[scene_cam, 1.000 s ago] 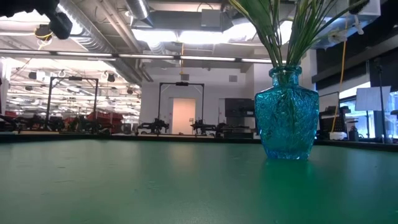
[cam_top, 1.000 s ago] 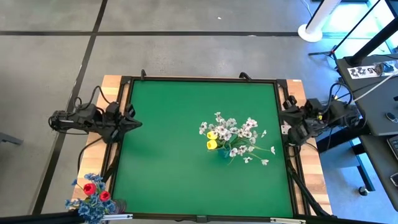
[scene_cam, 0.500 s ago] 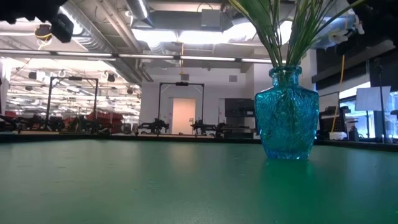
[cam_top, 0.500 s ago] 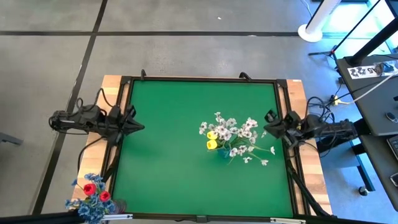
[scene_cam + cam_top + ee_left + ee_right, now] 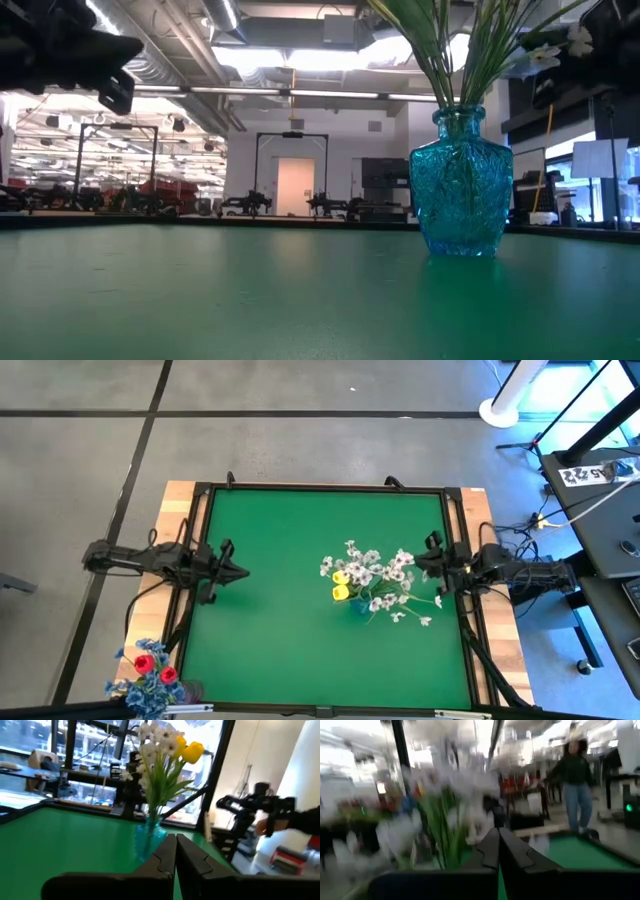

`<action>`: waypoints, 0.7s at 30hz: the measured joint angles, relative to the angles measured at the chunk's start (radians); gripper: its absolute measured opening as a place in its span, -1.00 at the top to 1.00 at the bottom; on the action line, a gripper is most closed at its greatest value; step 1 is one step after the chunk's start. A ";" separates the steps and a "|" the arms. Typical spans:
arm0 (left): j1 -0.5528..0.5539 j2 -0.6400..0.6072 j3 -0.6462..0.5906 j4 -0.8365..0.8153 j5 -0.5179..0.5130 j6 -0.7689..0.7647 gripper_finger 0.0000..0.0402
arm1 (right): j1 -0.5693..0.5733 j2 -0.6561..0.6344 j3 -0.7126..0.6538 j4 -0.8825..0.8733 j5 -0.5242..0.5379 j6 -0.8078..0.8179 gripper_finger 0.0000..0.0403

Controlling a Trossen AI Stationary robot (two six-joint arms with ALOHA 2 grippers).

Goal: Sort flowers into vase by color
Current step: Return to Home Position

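A teal glass vase stands right of the table's middle. It holds yellow tulips and sprays of white blossoms on green stems. Red and blue flowers stand in a bunch off the table's near left corner. My left gripper is shut, over the left part of the table, and points at the vase. My right gripper is shut too. It reaches in from the right edge and stands close beside the outermost white blossoms.
The green mat is bare to the left of, behind and in front of the vase. A black frame runs around the table. A person stands in the room beyond the table.
Both arms have come down and stretched out over the table. My left gripper has moved toward the table's right, toward the vase. My right arm has unfolded from the right edge and swung its gripper leftward to the blossoms. Both grippers stay shut; the vase has not moved.
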 joint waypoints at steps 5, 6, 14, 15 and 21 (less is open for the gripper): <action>0.030 0.000 0.000 -0.008 -0.003 0.061 0.97 | 0.000 0.000 0.000 -0.122 -0.006 -0.009 0.96; 0.038 0.000 0.000 -0.011 -0.005 0.067 0.97 | 0.000 0.000 0.000 -0.141 -0.001 0.013 0.96; 0.073 0.000 0.000 -0.082 -0.009 0.040 0.97 | 0.000 0.006 0.000 -0.279 -0.039 0.045 0.96; 0.073 0.001 0.000 -0.092 -0.009 0.039 0.97 | 0.000 0.013 0.000 -0.280 -0.039 0.044 0.96; 0.073 0.000 0.000 -0.092 -0.009 0.042 0.97 | 0.000 0.013 0.001 -0.288 0.002 0.047 0.96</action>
